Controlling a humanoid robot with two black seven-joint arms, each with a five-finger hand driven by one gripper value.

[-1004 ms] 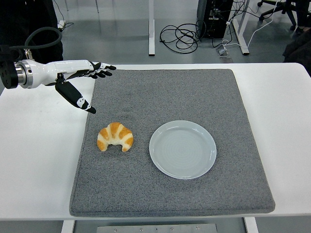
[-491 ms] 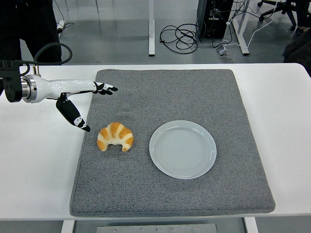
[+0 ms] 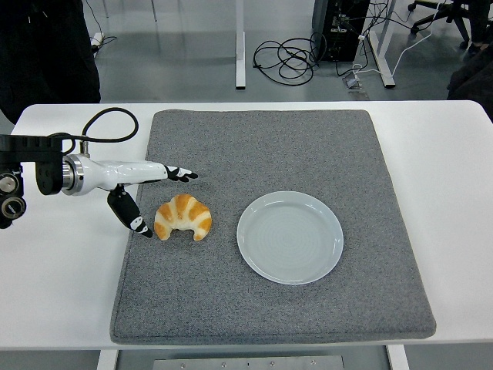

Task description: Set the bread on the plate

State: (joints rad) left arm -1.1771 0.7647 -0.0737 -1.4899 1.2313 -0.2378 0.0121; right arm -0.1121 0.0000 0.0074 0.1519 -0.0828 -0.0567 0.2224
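Bread [image 3: 183,217] lies between the open robot hand's [image 3: 146,193] thumb and fingers.

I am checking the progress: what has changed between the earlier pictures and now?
The left hand came down and toward the table's near edge, from near the mat's far left corner to just beside the croissant, fingers open around it. It holds nothing yet. The croissant, the plate and the grey mat stayed where they were.
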